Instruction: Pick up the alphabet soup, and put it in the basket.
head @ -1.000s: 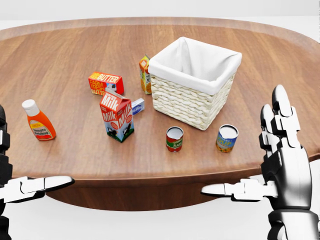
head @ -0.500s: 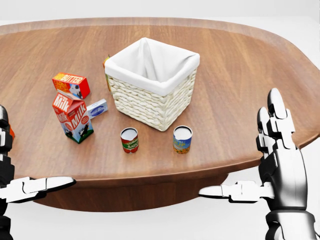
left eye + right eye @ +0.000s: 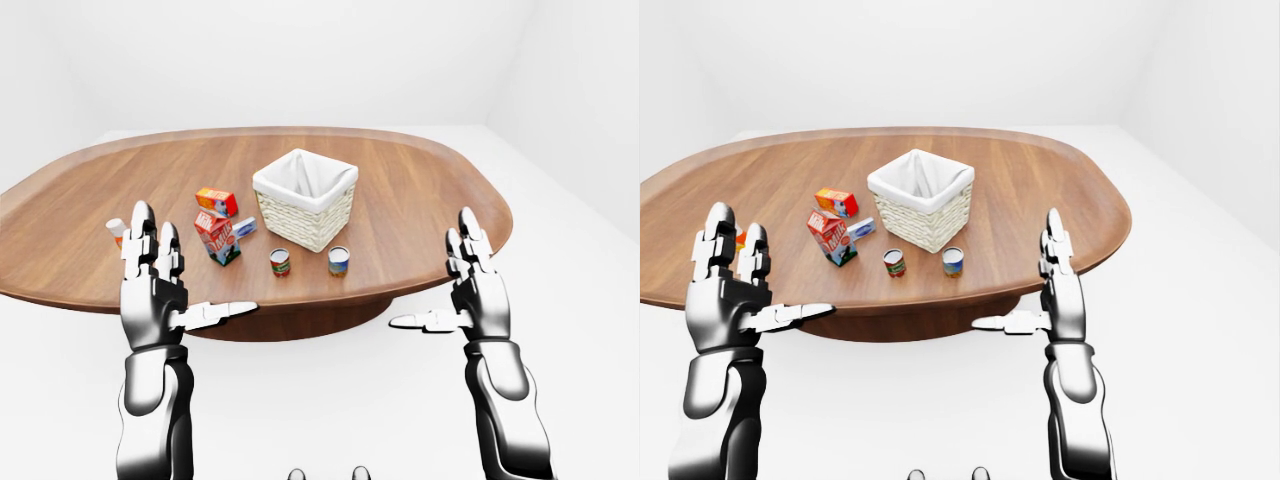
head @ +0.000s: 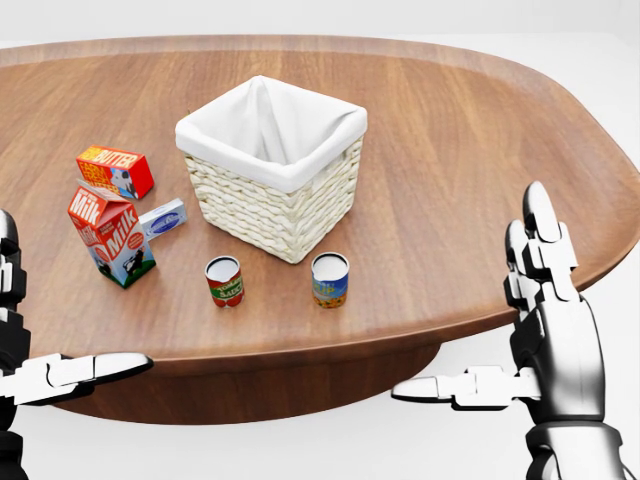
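Whole head view has slid left vs 0.5 s ago: basket, cans, cartons all sit further left in frame, same layout among themselves, so camera/base moved, not the objs. Orange ketchup bottle now out of head view at left edge.

Oval brown wooden table [image 4: 480, 150] fills the head view. White-lined woven wicker basket [image 4: 272, 170] sits upright near centre-left, nothing visible inside. Just below it, two small cans stand upright, side by side but apart: red-and-green labelled can [image 4: 224, 281] on the left, blue-and-yellow labelled can [image 4: 330, 280] on the right. Label text too small to read, so can't tell which is the alphabet soup; both near the table's lower edge, neither touching the basket. To the left: red-and-white milk carton [image 4: 109, 236] upright, orange butter box [image 4: 115, 171] above it, small white-blue flat packet [image 4: 163, 219] lying between carton and basket. In the left-eye view a white-capped orange bottle [image 3: 117, 232] peeks out behind the L fingers.

L hand [image 3: 153, 290] raised below the table edge, fingers spread upward, thumb out sideways, holding nothing. R hand [image 3: 477, 286] likewise, fingers splayed up, thumb pointing left, empty, well apart from both cans.
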Tool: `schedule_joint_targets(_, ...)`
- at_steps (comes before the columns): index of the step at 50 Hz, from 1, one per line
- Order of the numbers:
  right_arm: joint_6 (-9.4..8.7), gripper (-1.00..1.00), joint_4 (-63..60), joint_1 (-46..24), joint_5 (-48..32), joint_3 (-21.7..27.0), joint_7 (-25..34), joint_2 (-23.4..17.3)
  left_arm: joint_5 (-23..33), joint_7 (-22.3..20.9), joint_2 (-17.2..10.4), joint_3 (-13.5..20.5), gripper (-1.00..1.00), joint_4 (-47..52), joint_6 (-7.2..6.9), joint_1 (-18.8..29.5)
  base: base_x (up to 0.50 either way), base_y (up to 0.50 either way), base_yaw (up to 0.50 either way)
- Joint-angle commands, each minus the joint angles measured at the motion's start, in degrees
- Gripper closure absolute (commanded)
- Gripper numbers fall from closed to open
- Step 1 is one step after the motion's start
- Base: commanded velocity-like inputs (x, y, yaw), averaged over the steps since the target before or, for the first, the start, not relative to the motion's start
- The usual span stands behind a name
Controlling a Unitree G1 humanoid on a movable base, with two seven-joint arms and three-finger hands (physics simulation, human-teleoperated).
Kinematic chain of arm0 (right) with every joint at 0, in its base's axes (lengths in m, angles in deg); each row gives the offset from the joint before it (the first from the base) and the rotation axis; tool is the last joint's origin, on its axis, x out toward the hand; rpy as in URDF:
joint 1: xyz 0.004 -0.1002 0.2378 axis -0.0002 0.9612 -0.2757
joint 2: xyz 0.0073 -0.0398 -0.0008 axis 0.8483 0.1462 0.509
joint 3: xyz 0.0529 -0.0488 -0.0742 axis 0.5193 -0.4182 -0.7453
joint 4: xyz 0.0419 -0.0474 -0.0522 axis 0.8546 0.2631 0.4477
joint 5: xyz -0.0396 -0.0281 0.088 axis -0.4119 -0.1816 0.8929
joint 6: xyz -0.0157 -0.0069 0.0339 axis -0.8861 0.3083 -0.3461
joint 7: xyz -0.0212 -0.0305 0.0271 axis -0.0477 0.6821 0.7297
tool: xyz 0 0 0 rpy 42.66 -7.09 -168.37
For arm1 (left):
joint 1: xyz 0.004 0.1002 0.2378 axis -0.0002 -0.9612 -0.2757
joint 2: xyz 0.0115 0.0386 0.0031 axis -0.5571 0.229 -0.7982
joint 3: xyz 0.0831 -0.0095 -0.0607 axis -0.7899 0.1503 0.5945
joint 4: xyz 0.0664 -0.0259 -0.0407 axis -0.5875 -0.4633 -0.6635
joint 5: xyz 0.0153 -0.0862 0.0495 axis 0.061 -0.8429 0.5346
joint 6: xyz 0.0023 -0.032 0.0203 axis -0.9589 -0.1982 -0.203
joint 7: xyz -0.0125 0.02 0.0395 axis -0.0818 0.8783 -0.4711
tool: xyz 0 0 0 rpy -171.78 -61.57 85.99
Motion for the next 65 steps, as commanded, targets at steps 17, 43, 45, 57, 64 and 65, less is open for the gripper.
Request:
schedule_joint_targets(17,0.00,-1.00,0.78,0.13,-0.77,-0.43,0.02,0.08,-0.03,-0.01,-0.05,0.08,-1.00,-0.02,0.00,-0.08,0.00,0.00,0.00)
schedule_joint_targets(43,0.00,-1.00,2.57,0.26,-2.35,-1.32,0.18,0.08,0.25,-0.18,-0.14,0.03,-1.00,-0.88,0.00,0.06,0.20,0.00,0.00)
schedule_joint_targets(45,0.00,-1.00,2.62,0.25,-2.34,-1.32,0.20,0.08,0.25,-0.21,-0.15,0.05,-1.00,-0.94,0.00,0.07,0.32,0.00,0.00)
schedule_joint_targets(57,0.00,-1.00,2.57,0.33,-2.47,-1.37,0.26,0.10,0.52,-0.16,-0.08,-0.16,-1.00,-1.04,0.00,-0.02,0.32,0.00,0.00)
schedule_joint_targets(64,0.00,-1.00,2.73,0.32,-2.48,-1.36,0.29,0.09,0.63,-0.17,-0.02,-0.33,-1.00,-0.79,0.00,-0.19,0.32,0.00,0.00)
schedule_joint_targets(65,0.00,-1.00,2.83,0.27,-2.49,-1.34,0.26,0.10,0.66,-0.15,-0.02,-0.32,-1.00,-0.73,0.00,-0.17,0.31,0.00,0.00)
